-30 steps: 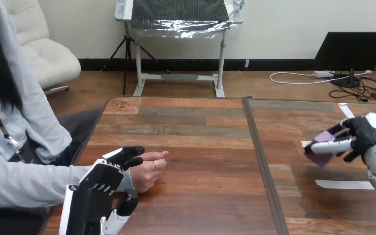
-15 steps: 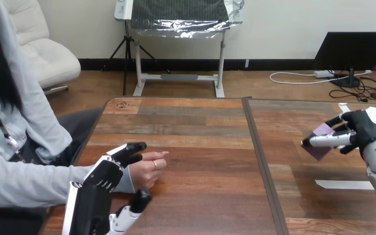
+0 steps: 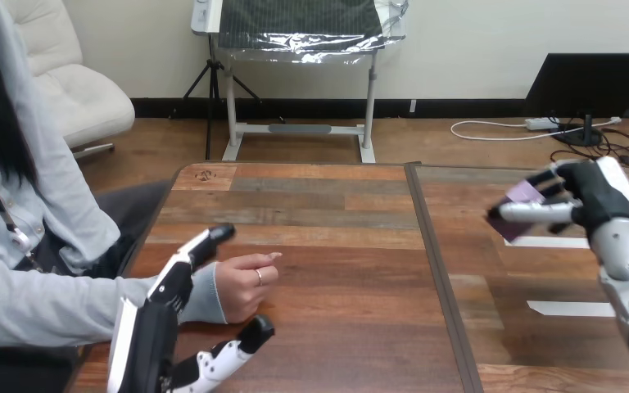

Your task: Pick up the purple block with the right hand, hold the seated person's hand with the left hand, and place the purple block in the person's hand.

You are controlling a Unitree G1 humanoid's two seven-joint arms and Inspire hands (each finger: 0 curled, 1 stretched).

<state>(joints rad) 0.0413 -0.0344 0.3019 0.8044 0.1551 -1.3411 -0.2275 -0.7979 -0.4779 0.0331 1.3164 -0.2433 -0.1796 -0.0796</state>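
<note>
The robot's right hand is raised above the far right part of the wooden table, its silver forearm rising from the lower right corner. It pinches the purple block. The thumb lies stretched across the block's near face and points left, and the fingers curl round its far side. The block sits tilted in the grip at the hand's left end, clear of the table top. Two strips of white tape lie on the boards under and near this hand, one just below the block and one nearer the robot.

At the near left, the robot's left hand is spread wide with its white-shelled back turned left. Its fingers reach straight toward the far side, over the grey sleeve cuff at the person's wrist. Its thumb juts out to the right on the near side, apart from the person's hand. Nothing is curled round the wrist. Whether the fingers touch the sleeve cannot be told.

The person's hand rests on the table in a loose fist, fingers pointing right, between the robot's fingers and thumb. It is well apart from the block across the table's middle seam.
</note>
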